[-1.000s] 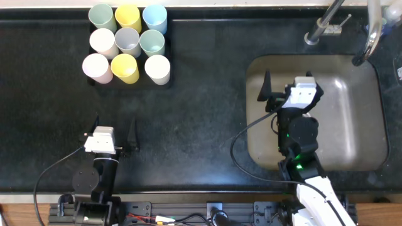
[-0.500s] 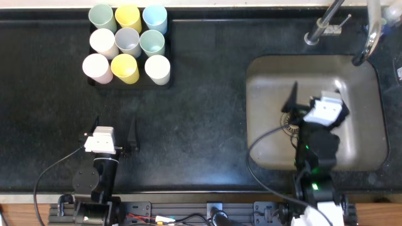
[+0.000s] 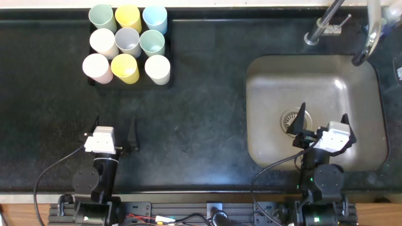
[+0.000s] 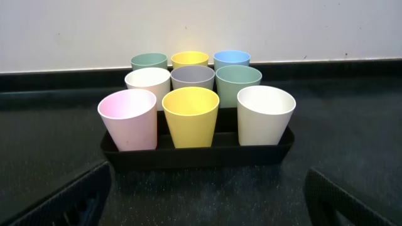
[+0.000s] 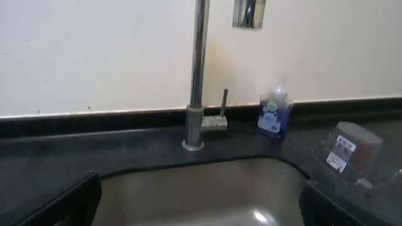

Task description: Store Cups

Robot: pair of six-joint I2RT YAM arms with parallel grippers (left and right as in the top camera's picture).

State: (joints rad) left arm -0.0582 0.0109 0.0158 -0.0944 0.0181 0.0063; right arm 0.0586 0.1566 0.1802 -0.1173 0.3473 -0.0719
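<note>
All nine cups point(image 3: 127, 43) stand upright in the tray point(image 4: 198, 156), so storing looks finished. The left gripper point(image 3: 114, 130) sits near the tray and the right gripper point(image 3: 323, 120) well apart from it, both jaws released and empty.

A dark speckled countertop point(image 3: 201, 94) holds a steel sink point(image 3: 267, 147). Behind it, a chrome faucet point(image 5: 199, 69) rises against a cream wall point(image 5: 94, 50), a purple soap bottle point(image 5: 274, 114) nearby.

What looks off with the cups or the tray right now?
Very little. All nine cups stand upright in the tray, and nothing is fallen or spilled. Only the pink and white cups, at the front tray corners, seem to lean slightly outward.
</note>
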